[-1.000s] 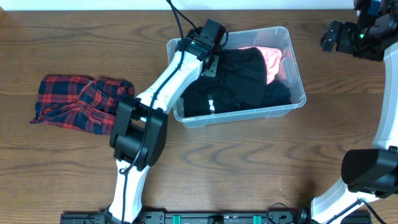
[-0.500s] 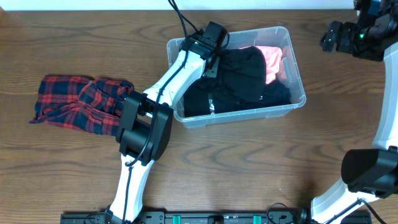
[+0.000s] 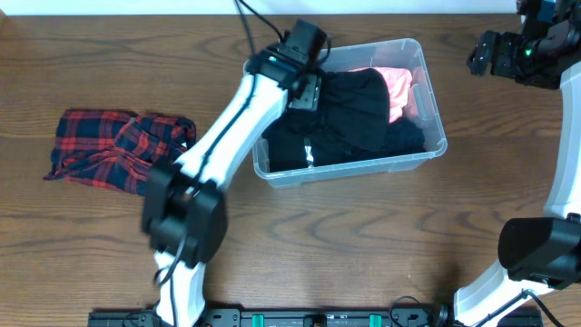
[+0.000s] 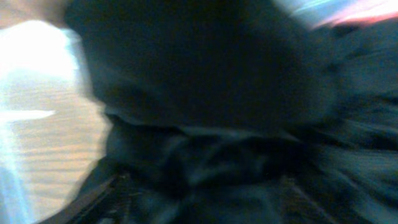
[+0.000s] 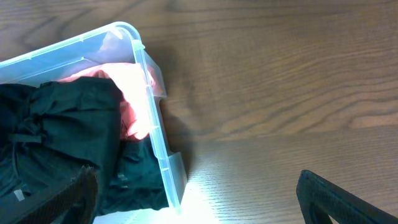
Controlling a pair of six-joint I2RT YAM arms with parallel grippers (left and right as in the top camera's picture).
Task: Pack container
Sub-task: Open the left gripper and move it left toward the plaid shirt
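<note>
The container (image 3: 434, 109) is a clear bin at the table's upper middle, also seen from the right wrist (image 5: 149, 93). A black garment (image 3: 354, 113) fills most of it, over a pink garment (image 3: 398, 88) at the far right end. My left gripper (image 3: 304, 84) is over the bin's left end. The left wrist view is blurred, with both fingers (image 4: 115, 186) wide apart above the black garment (image 4: 205, 93); the left gripper (image 4: 202, 186) holds nothing. My right gripper (image 5: 199, 202) hangs open above the bin's corner and the bare table, at the far right (image 3: 481, 56).
A red plaid shirt (image 3: 118, 150) lies crumpled on the table to the left of the bin, beside the left arm. The pink garment (image 5: 134, 93) lies against the bin's wall. The wooden table (image 3: 363, 245) has bare room in front of the bin.
The left gripper's fingers have spread and it has shifted a little up and left over the bin, its elbow swinging left. The black garment stays in the bin. The right arm has not moved.
</note>
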